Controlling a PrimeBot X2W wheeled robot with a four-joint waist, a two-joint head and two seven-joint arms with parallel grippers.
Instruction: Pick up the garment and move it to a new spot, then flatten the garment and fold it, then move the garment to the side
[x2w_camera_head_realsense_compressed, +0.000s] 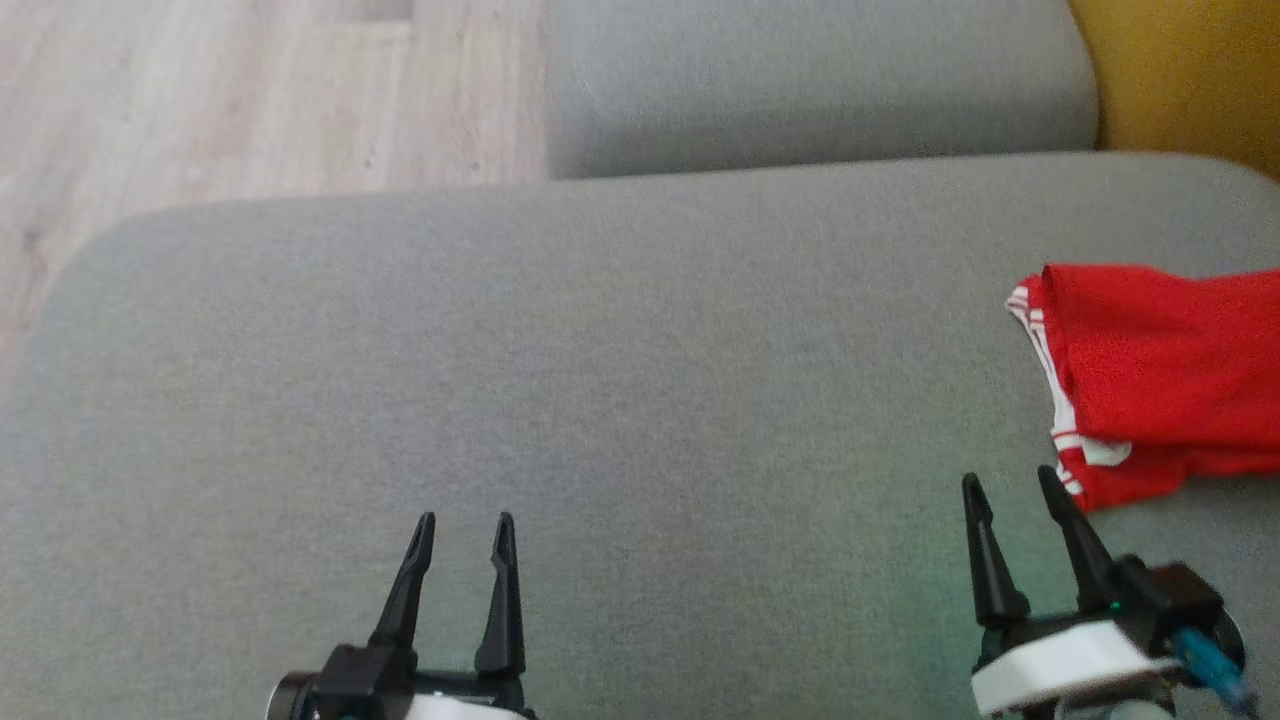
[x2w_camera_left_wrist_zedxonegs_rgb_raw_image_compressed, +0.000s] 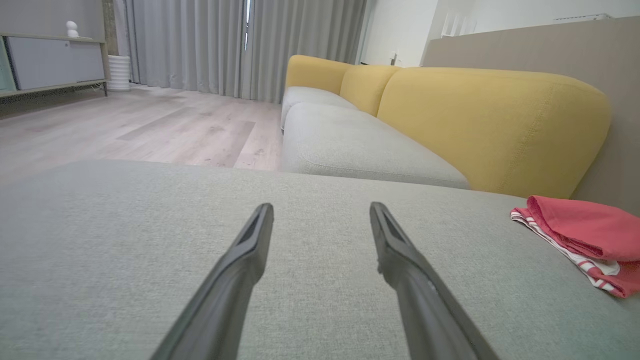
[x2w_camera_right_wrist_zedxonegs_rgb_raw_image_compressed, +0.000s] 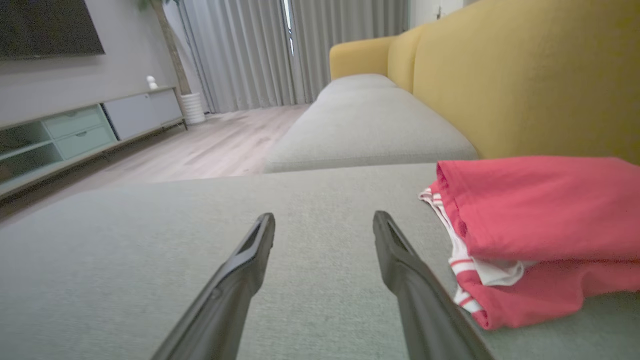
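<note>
Wide grey fabric sofa seat (x2w_camera_head_realsense_compressed: 600, 400) here, yellow backrest (x2w_camera_left_wrist_zedxonegs_rgb_raw_image_compressed: 490, 125) behind, pale wood floor (x2w_camera_head_realsense_compressed: 250, 90) beyond. The folded red garment with white stripes (x2w_camera_head_realsense_compressed: 1160, 370) lies on the seat, far right. Left end effector (x2w_camera_head_realsense_compressed: 464, 520) hovers low, fingers spread, empty. Right end effector (x2w_camera_head_realsense_compressed: 1008, 478), likewise spread and empty, sits just beside the garment.

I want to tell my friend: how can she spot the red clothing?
Find the big grey cushion by the yellow sofa back. Near its right edge, just past the right gripper, lies the folded garment. It alone is bright red, with white stripes on its edge.
</note>
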